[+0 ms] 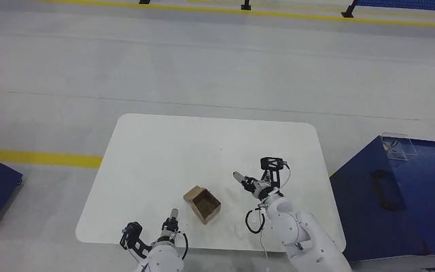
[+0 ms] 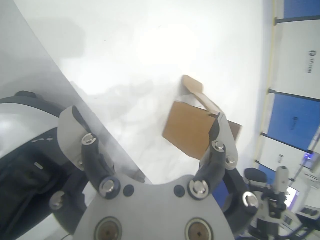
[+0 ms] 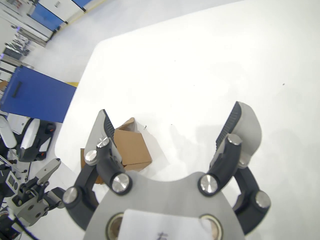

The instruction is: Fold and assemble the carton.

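The white table (image 1: 204,146) carries one thing, the brown carton (image 1: 204,205), which sits near the front edge, between the two arms. It stands as an open box: the top view looks straight into its hollow, and one flap (image 2: 192,84) sticks out from the far rim instead of lying over the opening. The walls look to be up already, so the step in hand seems to be closing the top. The right gripper (image 3: 171,111) hangs over bare table to the right of the carton, near it but not touching, with its jaws spread wide and nothing between them. The left gripper (image 2: 147,113) is low at the table's front edge, just beside the carton on the other side, its jaws also apart and empty. From its wrist view one fingertip lines up with the carton's upper edge, though I cannot tell whether it touches. The next move probably calls for one gripper to steady a wall so the light box does not slide. The other would then catch the loose flap, swing it over the opening and press or tuck it down. The cardboard is thin, so a gentle, square push should suit it better than a hard pinch.
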Controlling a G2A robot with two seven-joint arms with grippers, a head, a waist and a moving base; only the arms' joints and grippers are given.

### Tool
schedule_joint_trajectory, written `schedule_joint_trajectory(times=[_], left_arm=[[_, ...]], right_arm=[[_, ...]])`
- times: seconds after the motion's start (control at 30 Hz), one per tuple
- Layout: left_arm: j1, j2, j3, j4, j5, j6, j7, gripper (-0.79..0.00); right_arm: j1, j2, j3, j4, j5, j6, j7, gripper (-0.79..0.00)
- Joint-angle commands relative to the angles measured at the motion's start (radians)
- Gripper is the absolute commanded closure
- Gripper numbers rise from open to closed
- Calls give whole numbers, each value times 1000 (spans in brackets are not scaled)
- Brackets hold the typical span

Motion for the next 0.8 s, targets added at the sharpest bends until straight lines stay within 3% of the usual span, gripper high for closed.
schedule_joint_trajectory(times=[0.0,0.4,0.77], left_arm=[[-42,-1,23,23,-42,0,4,-785],[-231,13,171,145,-261,0,142,-785],[-352,70,268,152,-400,0,142,-785]], right_arm=[[41,-11,-58,42,-29,16,11,-785],[112,-54,-206,155,-106,39,15,-785],[144,-75,-251,182,-163,48,70,-785]])
